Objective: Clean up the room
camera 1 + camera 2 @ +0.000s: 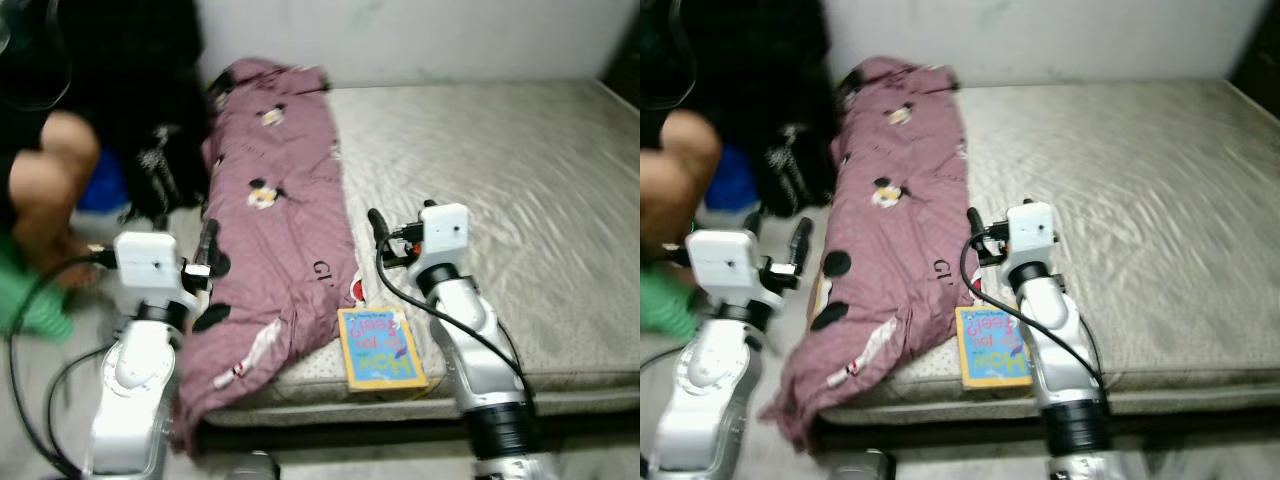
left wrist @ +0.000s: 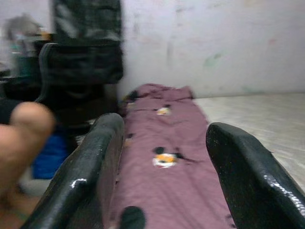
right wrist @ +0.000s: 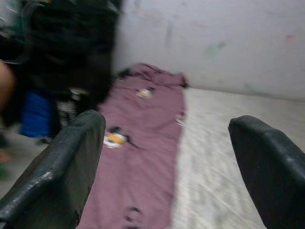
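A long mauve-purple quilt printed with small black-and-orange cartoon figures (image 1: 285, 215) lies on a bare grey-beige mattress (image 1: 500, 190), which serves here as the landmark. The quilt's long axis runs from the mattress's far end, by the white wall (image 1: 420, 35), toward the near edge, along the mattress's left side. Its far end is bunched into folds against the wall; its near end spills over the mattress's near-left corner and hangs crumpled toward the floor. The fabric is wrinkled, with black lettering near its right hem and a pale striped patch low on the hanging part.

A small yellow-bordered children's book with a blue cover and pink lettering (image 1: 379, 348) lies flat at the mattress's near edge, just beside the quilt's right hem, its long axis pointing toward the wall.

The left gripper (image 2: 164, 167) hovers off the mattress's left side, next to the hanging quilt, its two black fingers (image 2: 95, 167) spread apart with nothing between them. The right gripper (image 3: 167, 167) is above the near part of the mattress, just beyond the book, with its fingers (image 3: 66, 167) also wide apart and empty.

Left of the mattress, a person's bare knee (image 1: 55, 160) and a dark black bag (image 1: 165, 150) appear, blurred.
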`<state>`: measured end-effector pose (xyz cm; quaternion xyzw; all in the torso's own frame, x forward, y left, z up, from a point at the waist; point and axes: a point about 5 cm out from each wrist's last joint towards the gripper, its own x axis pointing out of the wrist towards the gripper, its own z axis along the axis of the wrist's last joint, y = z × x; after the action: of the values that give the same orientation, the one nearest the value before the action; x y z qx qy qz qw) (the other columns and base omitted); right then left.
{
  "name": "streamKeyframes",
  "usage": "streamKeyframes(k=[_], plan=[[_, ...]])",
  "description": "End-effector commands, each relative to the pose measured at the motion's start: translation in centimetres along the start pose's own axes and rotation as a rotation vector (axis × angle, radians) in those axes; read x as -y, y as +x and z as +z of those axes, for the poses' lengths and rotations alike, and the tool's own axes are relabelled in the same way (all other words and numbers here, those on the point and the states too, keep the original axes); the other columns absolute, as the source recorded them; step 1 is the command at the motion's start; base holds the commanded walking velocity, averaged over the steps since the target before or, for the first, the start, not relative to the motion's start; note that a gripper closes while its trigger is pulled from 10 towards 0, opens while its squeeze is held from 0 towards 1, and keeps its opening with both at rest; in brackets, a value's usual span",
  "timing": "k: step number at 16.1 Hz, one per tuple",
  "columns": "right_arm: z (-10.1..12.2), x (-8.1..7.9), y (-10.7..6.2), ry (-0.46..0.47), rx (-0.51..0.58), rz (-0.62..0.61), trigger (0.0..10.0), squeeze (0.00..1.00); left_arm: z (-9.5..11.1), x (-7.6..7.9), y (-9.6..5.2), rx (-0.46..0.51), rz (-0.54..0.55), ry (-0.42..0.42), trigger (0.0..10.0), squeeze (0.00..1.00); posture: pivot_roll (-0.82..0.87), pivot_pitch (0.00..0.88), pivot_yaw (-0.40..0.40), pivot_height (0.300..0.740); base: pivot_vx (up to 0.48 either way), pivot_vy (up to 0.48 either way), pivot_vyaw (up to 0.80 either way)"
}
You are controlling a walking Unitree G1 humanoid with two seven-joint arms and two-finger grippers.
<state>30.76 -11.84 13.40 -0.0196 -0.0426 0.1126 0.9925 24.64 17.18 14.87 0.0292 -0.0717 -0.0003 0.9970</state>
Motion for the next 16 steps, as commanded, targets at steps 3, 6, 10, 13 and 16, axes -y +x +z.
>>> streamKeyframes(k=[3,6,10,13,16], plan=[[0.14,0.15,0.04,-0.006,0.004,0.003,10.0,0.00,0.12,0.25,0.15,0.000,-0.004,0.000,10.0,0.00,0.07,0.000,0.008,0.740,0.000,0.000,0.80],[0.17,0.24,0.03,-0.001,0.005,0.000,10.0,0.00,0.14,0.29,0.12,-0.001,-0.004,-0.005,10.0,0.00,0.07,0.000,0.007,0.740,0.000,0.000,0.50],[0.12,0.31,-0.01,0.002,0.004,0.000,10.0,0.00,0.10,0.40,0.09,-0.001,-0.010,-0.010,10.0,0.00,0.07,0.000,0.003,0.740,0.000,-0.189,0.00],[0.14,0.18,0.05,-0.012,0.002,0.007,10.0,0.00,0.11,0.37,0.08,0.000,-0.010,-0.011,10.0,0.00,0.07,0.000,0.003,0.740,0.000,-0.447,0.00],[0.10,0.15,0.05,-0.009,0.000,0.010,10.0,0.00,0.12,0.38,0.09,0.001,-0.012,-0.010,10.0,0.00,0.07,0.000,0.003,0.740,0.000,-0.446,0.00]])
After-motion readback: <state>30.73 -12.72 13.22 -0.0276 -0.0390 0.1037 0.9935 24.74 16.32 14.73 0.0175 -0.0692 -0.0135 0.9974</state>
